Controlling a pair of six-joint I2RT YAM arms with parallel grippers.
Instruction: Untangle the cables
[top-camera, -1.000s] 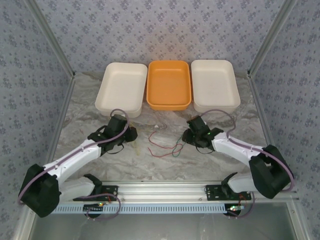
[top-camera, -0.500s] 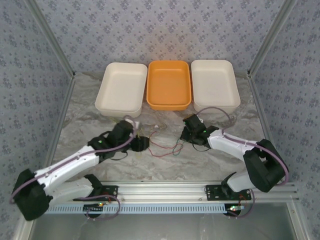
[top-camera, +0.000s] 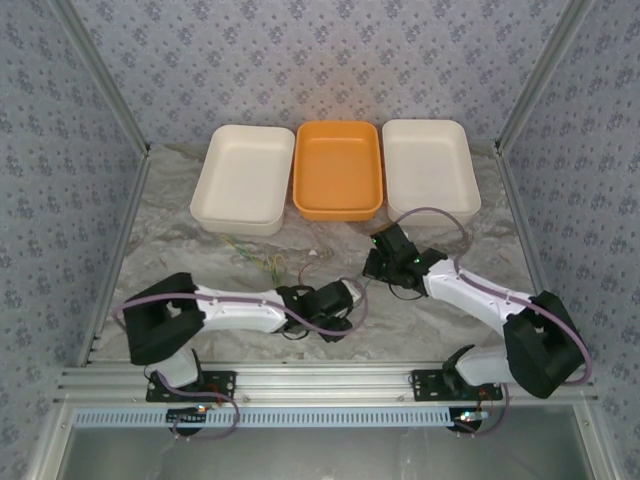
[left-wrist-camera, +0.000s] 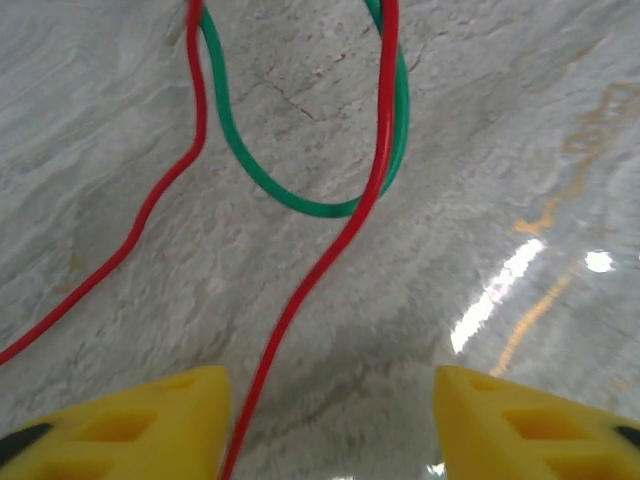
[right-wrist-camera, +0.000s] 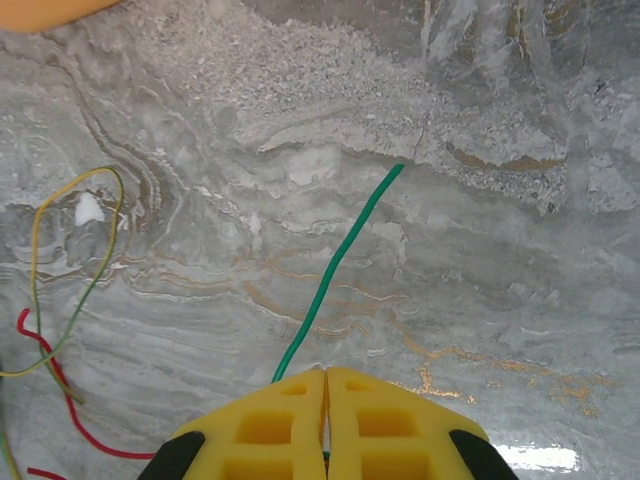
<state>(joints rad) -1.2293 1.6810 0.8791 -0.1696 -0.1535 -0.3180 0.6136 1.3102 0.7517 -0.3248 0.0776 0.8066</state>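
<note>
Right pincer (right-wrist-camera: 326, 400) pressed together over dark green cable (right-wrist-camera: 340, 260); left pincer (left-wrist-camera: 330, 420) spread, straddling red cable (left-wrist-camera: 300, 300) on desk (left-wrist-camera: 500, 150).

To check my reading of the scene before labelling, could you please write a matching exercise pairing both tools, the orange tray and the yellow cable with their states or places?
Things:
1. left tool
2. right tool
3. orange tray
4. yellow cable

States or places:
A. shut on the green cable
B. between the left white tray and the right white tray
C. open above the red cable
D. lying loose on the table

Pairs: 1-C, 2-A, 3-B, 4-D
</note>
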